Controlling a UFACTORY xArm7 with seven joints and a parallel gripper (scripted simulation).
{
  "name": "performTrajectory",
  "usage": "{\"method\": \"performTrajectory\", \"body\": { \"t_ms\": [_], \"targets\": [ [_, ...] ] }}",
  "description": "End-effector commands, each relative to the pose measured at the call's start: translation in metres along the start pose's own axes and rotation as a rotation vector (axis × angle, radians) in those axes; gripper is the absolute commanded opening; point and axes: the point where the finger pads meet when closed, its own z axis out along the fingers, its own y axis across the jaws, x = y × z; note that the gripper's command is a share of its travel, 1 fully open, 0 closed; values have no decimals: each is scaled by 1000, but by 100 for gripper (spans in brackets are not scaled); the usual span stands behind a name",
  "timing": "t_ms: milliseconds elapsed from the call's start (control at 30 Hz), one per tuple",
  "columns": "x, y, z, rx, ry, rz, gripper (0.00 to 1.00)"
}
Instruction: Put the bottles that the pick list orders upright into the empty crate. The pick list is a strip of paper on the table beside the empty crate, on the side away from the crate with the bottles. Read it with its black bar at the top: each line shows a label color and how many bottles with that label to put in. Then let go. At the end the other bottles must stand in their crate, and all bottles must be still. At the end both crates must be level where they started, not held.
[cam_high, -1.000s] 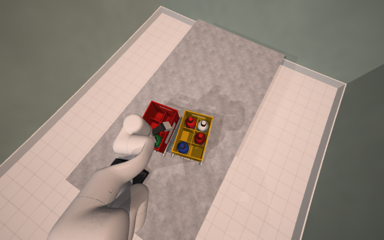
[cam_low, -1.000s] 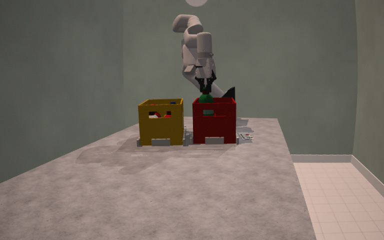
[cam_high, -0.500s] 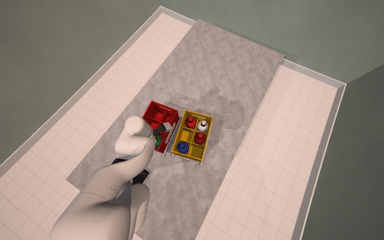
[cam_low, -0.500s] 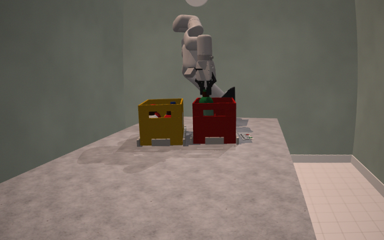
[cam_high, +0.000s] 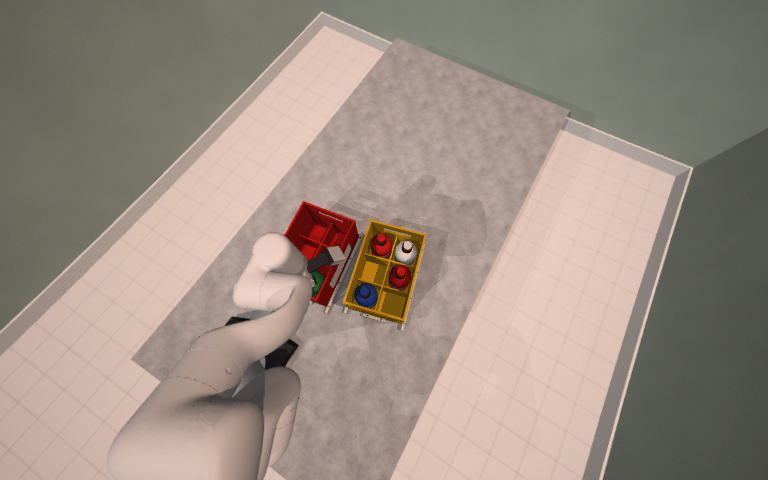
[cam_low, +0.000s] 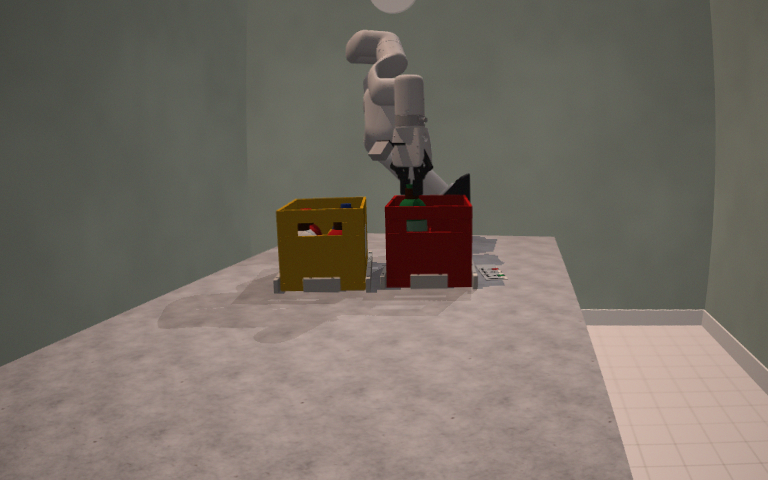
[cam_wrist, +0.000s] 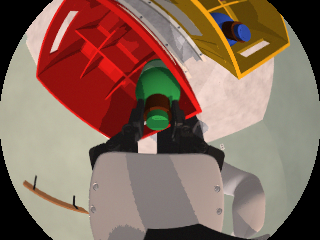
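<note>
Green glass or plastic, I can't tell which: the green bottle (cam_high: 318, 283) (cam_low: 412, 202) (cam_wrist: 157, 87) has its shoulder around rim height inside the red crate (cam_high: 301, 215) (cam_low: 428, 260) (cam_wrist: 60, 65), at the end compartment beside the yellow crate (cam_high: 420, 254) (cam_low: 322, 254) (cam_wrist: 272, 37). The fingers (cam_low: 418, 185) are closed on its neck, one either side, and it looks close to upright. Whether its base touches the crate floor is hidden.

The yellow crate holds the blue bottle (cam_high: 365, 295) (cam_low: 346, 206) (cam_wrist: 242, 32), the white bottle (cam_high: 406, 251) and two red bottles (cam_high: 381, 244) (cam_high: 399, 277). The pick list (cam_low: 492, 273) lies on the desk (cam_high: 430, 113) (cam_low: 283, 396) (cam_wrist: 235, 105) beside the red crate, too small to read, though it shows red and green marks.

I judge this to be the last of the lowering. Released too high, the bottle could drop and rock; pushed down too far, it could load the crate floor or shift the crate. If the base caught on a divider, it would end up leaning. The next risk is the retreat — fingers opening unevenly or rising off plumb could drag the cap along, and the near wall leaves them little room.
</note>
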Motion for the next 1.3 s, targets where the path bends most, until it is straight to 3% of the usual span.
{"method": "performTrajectory", "body": {
  "t_ms": [0,1267],
  "targets": [
    [1,-1,3,3,2,0,0],
    [1,-1,24,3,2,0,0]
  ]
}}
